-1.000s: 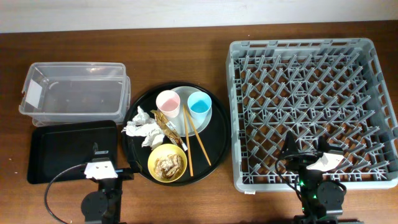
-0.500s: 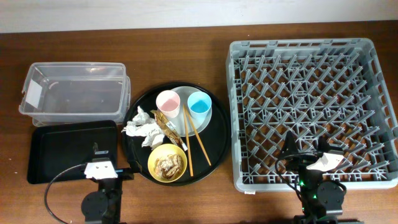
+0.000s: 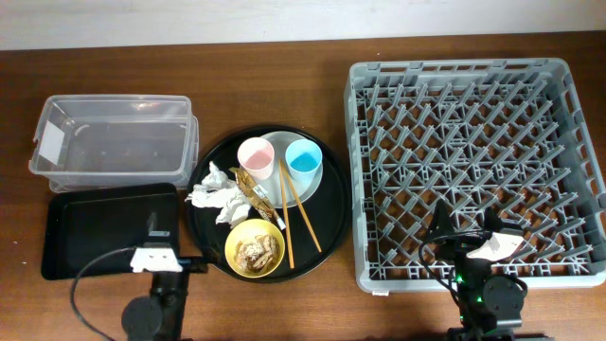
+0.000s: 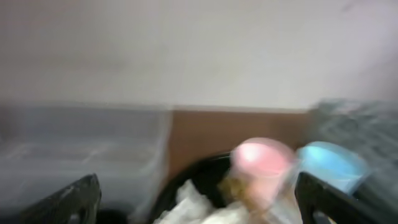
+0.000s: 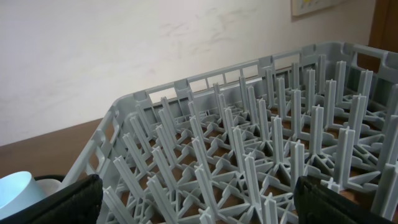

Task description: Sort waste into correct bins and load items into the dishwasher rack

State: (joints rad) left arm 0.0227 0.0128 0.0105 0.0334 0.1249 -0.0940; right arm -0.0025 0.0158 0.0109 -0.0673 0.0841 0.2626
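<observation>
A round black tray (image 3: pixel 327 223) holds a pink cup (image 3: pixel 256 156) and a light-blue cup (image 3: pixel 303 159) on a pale plate (image 3: pixel 284 140). It also holds crumpled napkins (image 3: pixel 216 197), brown scraps (image 3: pixel 251 194), chopsticks (image 3: pixel 298 213) and a yellow bowl (image 3: pixel 233 239) with food scraps (image 3: pixel 258 251). The clear tub (image 3: pixel 114 147) and flat black tray (image 3: pixel 95 232) lie to the left, the grey rack (image 3: pixel 473 161) to the right. My left gripper (image 3: pixel 156 248) (image 4: pixel 199 193) is open and empty, facing the napkins (image 4: pixel 199 205) and pink cup (image 4: pixel 261 165); that view is blurred. My right gripper (image 3: pixel 469 232) (image 5: pixel 199 193) is open and empty over the rack's (image 5: pixel 249 137) front edge.
The brown wooden table (image 3: pixel 284 85) runs under everything, with a pale wall behind it. The rack's pegs stand upright right in front of the right gripper. The blue cup (image 5: pixel 18 190) shows at the right wrist view's lower left.
My left arm has shifted slightly near the table's front edge and its wrist view is motion-blurred. The right arm and all objects have not moved.
</observation>
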